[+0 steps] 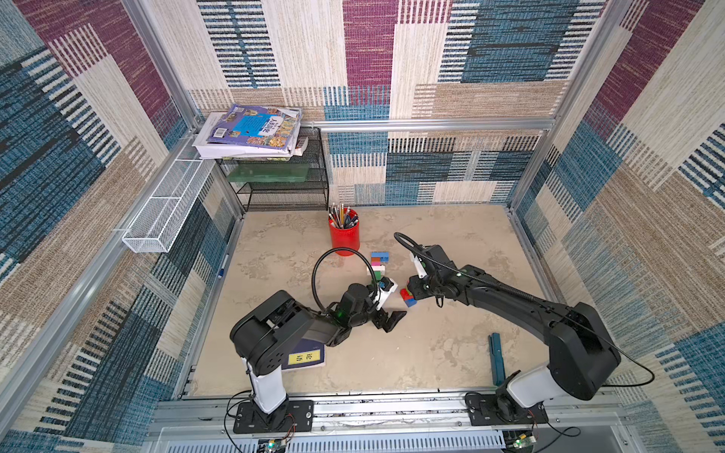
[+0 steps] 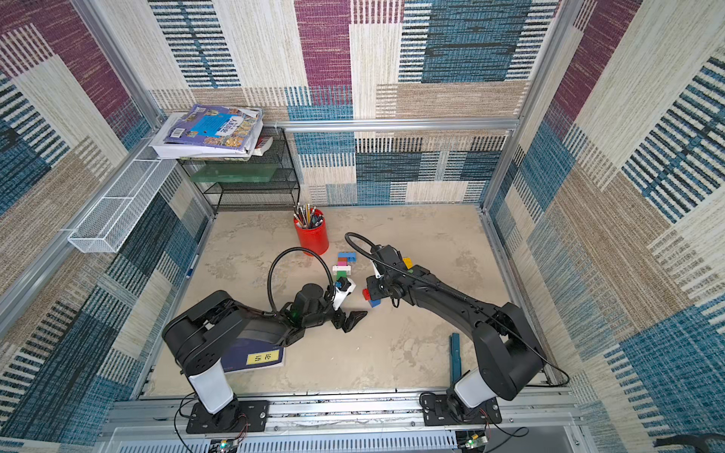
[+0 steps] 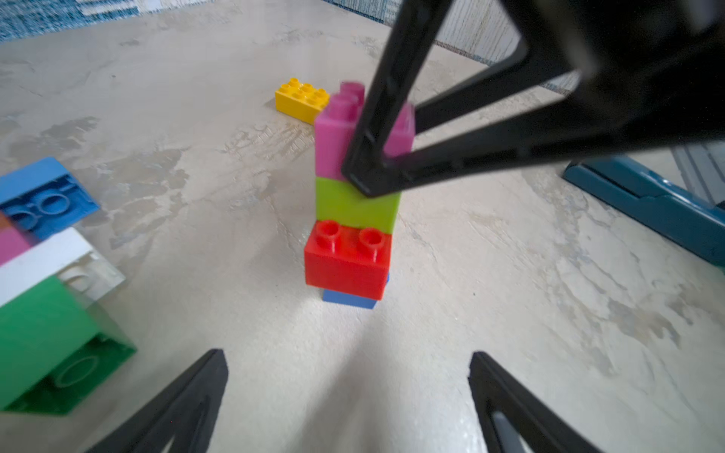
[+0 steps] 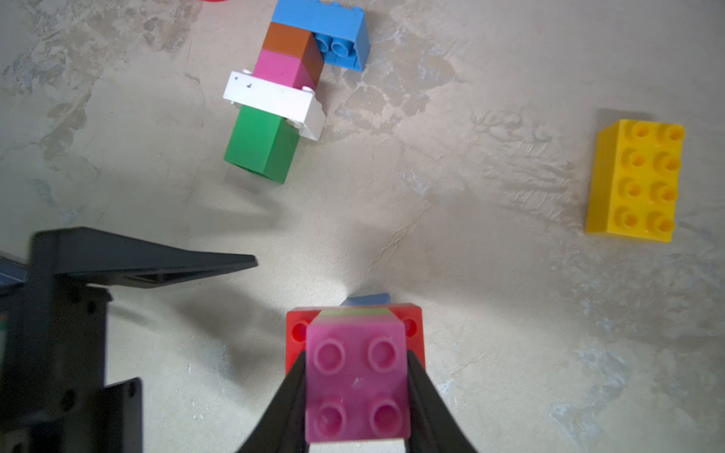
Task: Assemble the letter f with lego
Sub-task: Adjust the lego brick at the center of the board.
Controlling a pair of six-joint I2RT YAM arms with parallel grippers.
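A short upright lego stack (image 3: 347, 259) stands mid-table: a pink brick (image 4: 357, 384) on lime, red and blue ones. My right gripper (image 4: 355, 357) is shut on the pink top brick from above; in both top views it (image 1: 410, 292) covers the top of the stack (image 2: 372, 302). My left gripper (image 3: 347, 355) is open and holds nothing, low over the table just short of the stack (image 1: 390, 319). A second lego piece (image 4: 274, 98) lies flat farther back: blue, brown, pink, white and green bricks joined in a row (image 1: 378, 266). A loose yellow brick (image 4: 635, 180) lies apart (image 2: 408, 262).
A red pencil cup (image 1: 344, 235) stands behind the bricks. A blue book (image 1: 306, 359) lies under the left arm. A teal stapler-like tool (image 1: 497, 359) lies at the front right. A black wire rack (image 1: 274, 188) with books fills the back left corner.
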